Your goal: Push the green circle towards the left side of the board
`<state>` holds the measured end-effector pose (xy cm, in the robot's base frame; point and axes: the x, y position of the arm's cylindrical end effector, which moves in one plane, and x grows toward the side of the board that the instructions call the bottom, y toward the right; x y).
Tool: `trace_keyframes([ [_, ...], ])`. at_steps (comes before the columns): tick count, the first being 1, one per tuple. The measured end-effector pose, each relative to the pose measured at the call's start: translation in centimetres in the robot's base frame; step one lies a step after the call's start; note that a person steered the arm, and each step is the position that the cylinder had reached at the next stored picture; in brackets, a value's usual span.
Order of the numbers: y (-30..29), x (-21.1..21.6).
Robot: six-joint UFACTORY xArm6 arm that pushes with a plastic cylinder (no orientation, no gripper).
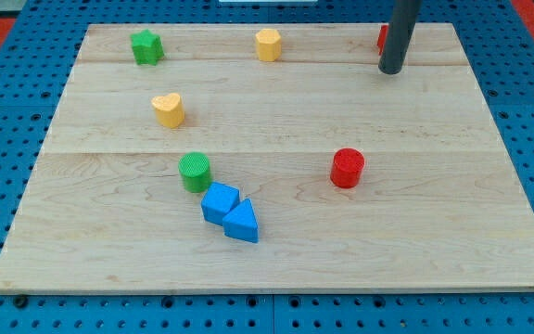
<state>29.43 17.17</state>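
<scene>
My tip [391, 69], a bare rod holding nothing, sits near the board's [489, 232] top-right corner, so crossing to the green circle [195, 172] stays clear of the red cylinder [348, 168].

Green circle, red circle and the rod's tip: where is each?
green circle [194, 168]: camera view, its top face.
red circle [348, 163]: camera view, its top face.
my tip [391, 70]: camera view, rod's lower end.

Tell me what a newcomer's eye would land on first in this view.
First the dark rod at the view's top right, with my tip resting on the board, far from the green circle and partly hiding a red block. Next the blue pair just below and right of the green circle: a blue cube touching a blue triangle. The red circle stands alone at centre right.
</scene>
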Motion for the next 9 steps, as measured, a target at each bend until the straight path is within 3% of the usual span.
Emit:
trace_keyframes([
  [3, -2.4, 1.0],
  [6, -15.1, 3.8],
  [9, -19.1, 19.8],
])
